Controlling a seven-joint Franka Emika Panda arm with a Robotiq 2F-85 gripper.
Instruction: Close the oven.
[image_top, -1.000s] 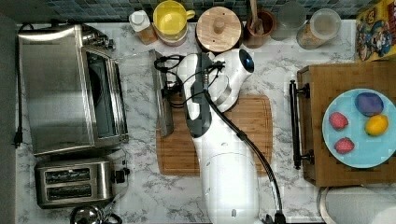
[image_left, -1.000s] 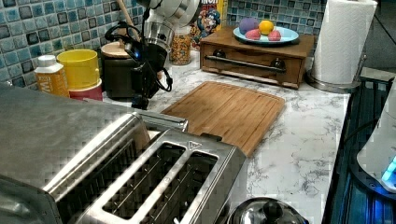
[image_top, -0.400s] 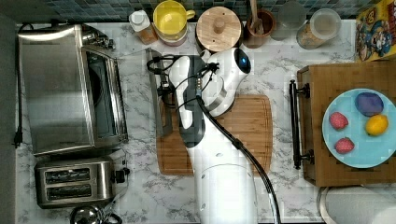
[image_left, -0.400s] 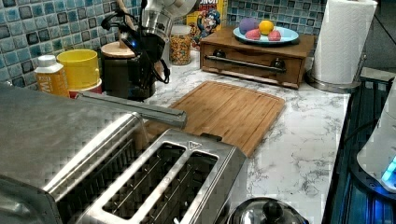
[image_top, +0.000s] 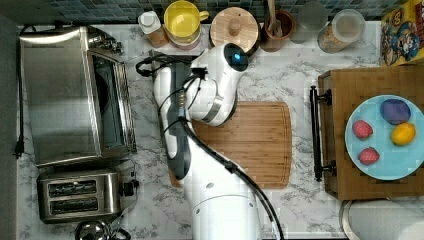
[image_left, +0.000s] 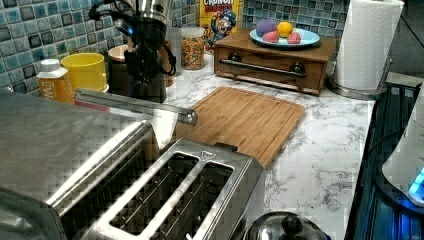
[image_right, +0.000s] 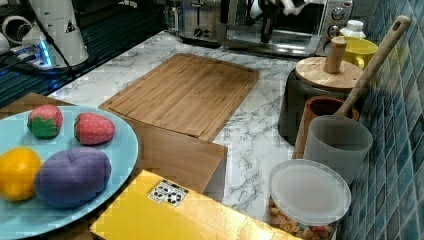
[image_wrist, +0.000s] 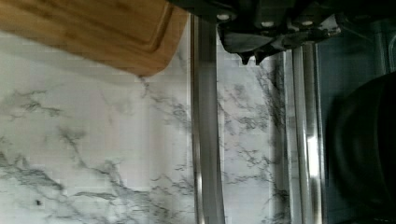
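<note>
While half-raised, oven (image_top: 60, 95) door (glass), bar handle (image_left: 132, 102) aloft

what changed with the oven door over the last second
The oven door's bar handle has swung up off the counter toward the oven, with the arm following it. The door is not shut yet. The toaster and cutting board stayed put.

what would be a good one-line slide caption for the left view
White robot arm reaching down by the raised bar handle of the brushed stainless-steel toaster oven, its glass door part-way closed beside the bamboo cutting board.
</note>
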